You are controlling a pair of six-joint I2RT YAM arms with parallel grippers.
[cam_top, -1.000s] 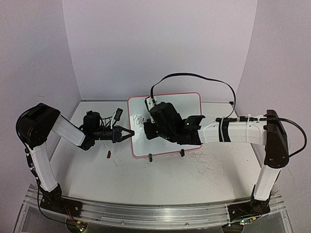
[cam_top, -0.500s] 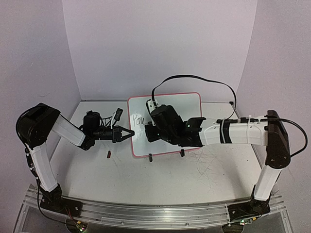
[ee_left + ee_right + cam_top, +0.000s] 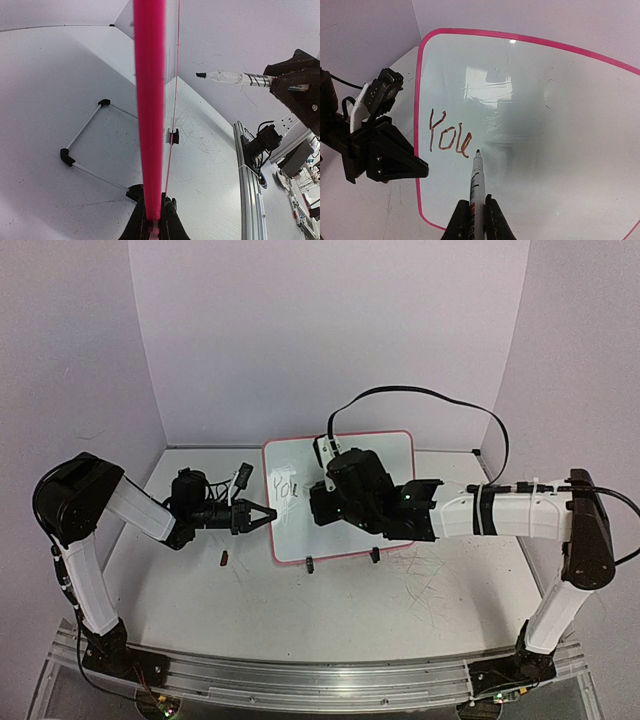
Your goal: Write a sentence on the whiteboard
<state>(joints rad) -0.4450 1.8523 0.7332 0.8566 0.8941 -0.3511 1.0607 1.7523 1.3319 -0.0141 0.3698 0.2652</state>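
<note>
Nearest, at the bottom of the left wrist view: left fingers [image 3: 171,227] clenched on the thin pink-red rim of the whiteboard [image 3: 149,100], board seen edge-on, rim rising straight up from between the two tips. Just past those fingers, low on the board's edge, a small black clip foot [image 3: 172,136]. Off to their left, flat on the bench [image 3: 45,125], a thin wire stand leg [image 3: 84,129] with black corner caps.

Across the board face, right fingers [image 3: 461,225] grasping a marker [image 3: 475,185] by the barrel, dark tip aimed up and away from them at the white surface. Tip very close to the board; touching or just off it, cannot tell. Just left of the tip, the sentence [image 3: 449,136]: three dark reddish handwritten letters, roughly "You", on the left part of the board, on the side nearer the left fingers. Right of the tip, bare glossy white with pale reflections.

From above: board propped at mid bench, left fingers at its left edge, right fingers in front of its face. Nearer the arm bases than the left fingers, and apart from them, a small dark red piece [image 3: 224,559] lying on the bench. Above the right wrist, a black cable [image 3: 420,395] in a wide arch. Farthest back, plain lilac walls [image 3: 330,330].
</note>
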